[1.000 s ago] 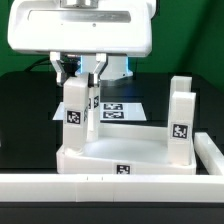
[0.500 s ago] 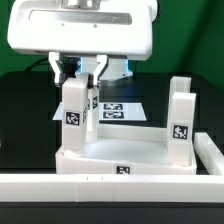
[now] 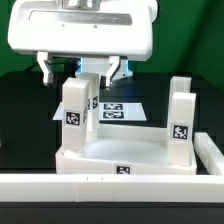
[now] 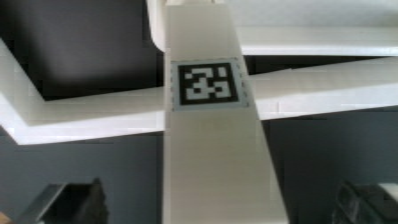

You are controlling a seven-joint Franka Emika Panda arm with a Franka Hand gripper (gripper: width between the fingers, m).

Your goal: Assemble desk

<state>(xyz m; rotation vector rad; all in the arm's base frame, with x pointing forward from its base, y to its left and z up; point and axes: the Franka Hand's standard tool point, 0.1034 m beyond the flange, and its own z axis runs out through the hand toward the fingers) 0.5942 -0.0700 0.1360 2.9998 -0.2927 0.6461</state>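
While the arm hangs low over the work in the exterior view, the tool stands with its two fingers wide apart, one on each side of the top of a leg and clear of it, so it has hold of nothing. This leg stands upright in the corner of the desk top at the exterior view's left. Another leg stands upright at the exterior view's right corner, well apart from the first. The desk top lies flat on the black tabletop, just behind the long white border wall. Behind the desk top the marker board lies flat.

In the wrist view the leg runs down the middle of the picture, with its tag facing the camera, and the dark fingertips show on both sides of it without touching. The rim of the desk top crosses behind the leg.

One risk is that the leg is not fully seated in its socket; the pictures do not show this. If so, a finger that brushes it as the arm rises could tilt it or pull it loose. The tabletop is dark and matte, and the room beyond is not visible.
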